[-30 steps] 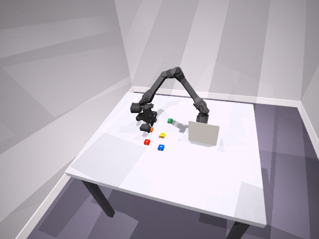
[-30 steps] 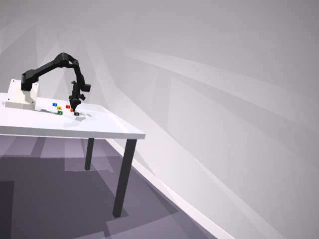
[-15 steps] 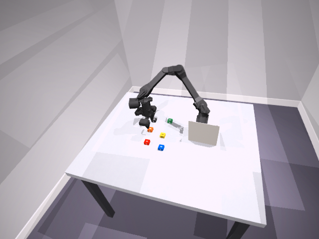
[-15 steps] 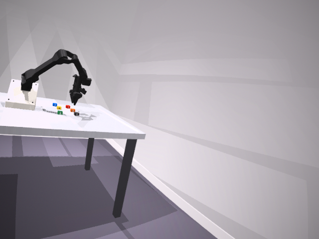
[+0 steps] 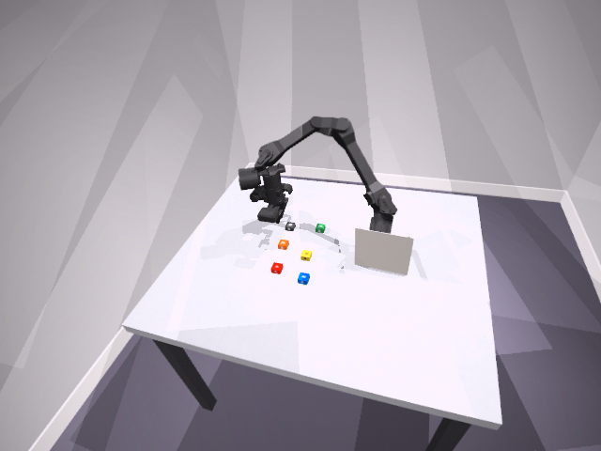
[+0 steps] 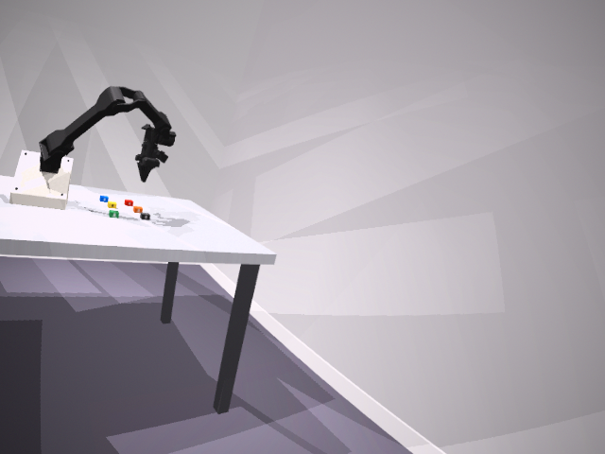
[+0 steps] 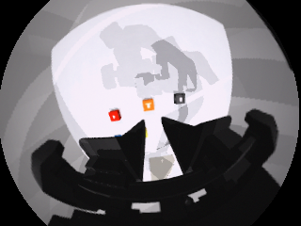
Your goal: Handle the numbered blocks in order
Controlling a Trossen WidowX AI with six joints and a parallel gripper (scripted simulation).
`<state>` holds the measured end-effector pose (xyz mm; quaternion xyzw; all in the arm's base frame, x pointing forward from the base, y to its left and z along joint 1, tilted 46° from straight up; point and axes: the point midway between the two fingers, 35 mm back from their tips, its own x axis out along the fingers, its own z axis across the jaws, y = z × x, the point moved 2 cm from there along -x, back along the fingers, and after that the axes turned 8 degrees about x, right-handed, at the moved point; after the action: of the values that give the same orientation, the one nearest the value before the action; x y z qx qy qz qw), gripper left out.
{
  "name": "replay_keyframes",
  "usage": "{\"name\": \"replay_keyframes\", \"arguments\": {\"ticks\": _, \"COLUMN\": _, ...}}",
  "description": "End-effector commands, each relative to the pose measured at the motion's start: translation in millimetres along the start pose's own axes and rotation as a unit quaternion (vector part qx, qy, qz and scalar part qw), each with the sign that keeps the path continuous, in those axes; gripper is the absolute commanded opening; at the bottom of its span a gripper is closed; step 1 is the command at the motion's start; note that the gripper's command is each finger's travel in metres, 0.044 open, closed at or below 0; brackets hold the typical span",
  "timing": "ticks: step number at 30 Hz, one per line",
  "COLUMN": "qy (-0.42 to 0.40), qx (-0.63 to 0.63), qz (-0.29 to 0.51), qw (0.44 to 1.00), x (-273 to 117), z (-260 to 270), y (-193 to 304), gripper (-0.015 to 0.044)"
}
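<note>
My gripper (image 5: 278,220) (image 6: 143,180) (image 7: 152,121) hangs well above the table, empty, its fingers a narrow gap apart. The orange block (image 5: 283,244) (image 6: 137,209) (image 7: 149,104), black block (image 5: 290,225) (image 6: 145,216) (image 7: 180,98) and red block (image 5: 276,268) (image 6: 128,202) (image 7: 115,116) sit apart on the table. The yellow block (image 5: 306,255) (image 6: 112,204) and blue block (image 5: 303,278) (image 6: 104,199) are mostly hidden by the left finger in the wrist view. The green block (image 5: 320,227) (image 6: 113,214) is hidden there. The printed digits are too small to read surely.
The white table (image 5: 388,330) (image 6: 195,239) carries the arm's base, with a pale upright panel (image 5: 383,251) (image 6: 29,170) beside it. The arm arches high over the table, and its shadows fall around the blocks.
</note>
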<state>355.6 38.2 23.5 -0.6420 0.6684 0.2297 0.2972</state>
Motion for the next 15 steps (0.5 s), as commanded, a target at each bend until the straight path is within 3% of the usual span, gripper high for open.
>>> {"name": "replay_keyframes", "arguments": {"ticks": 1, "qy": -0.004, "qx": 0.002, "qz": 0.003, "qw": 1.0, "x": -1.2, "z": 3.1, "y": 7.9, "gripper": 0.012}}
{"name": "replay_keyframes", "arguments": {"ticks": 8, "qy": -0.005, "qx": 0.002, "qz": 0.004, "qw": 1.0, "x": -1.5, "z": 19.4, "y": 88.7, "gripper": 0.012}}
{"name": "replay_keyframes", "arguments": {"ticks": 12, "qy": -0.003, "qx": -0.001, "qz": 0.004, "qw": 1.0, "x": -0.7, "z": 20.1, "y": 97.5, "gripper": 0.012}}
{"name": "replay_keyframes", "arguments": {"ticks": 15, "qy": -0.004, "qx": -0.002, "qz": 0.004, "qw": 1.0, "x": 23.5, "z": 21.7, "y": 95.4, "gripper": 0.0199}}
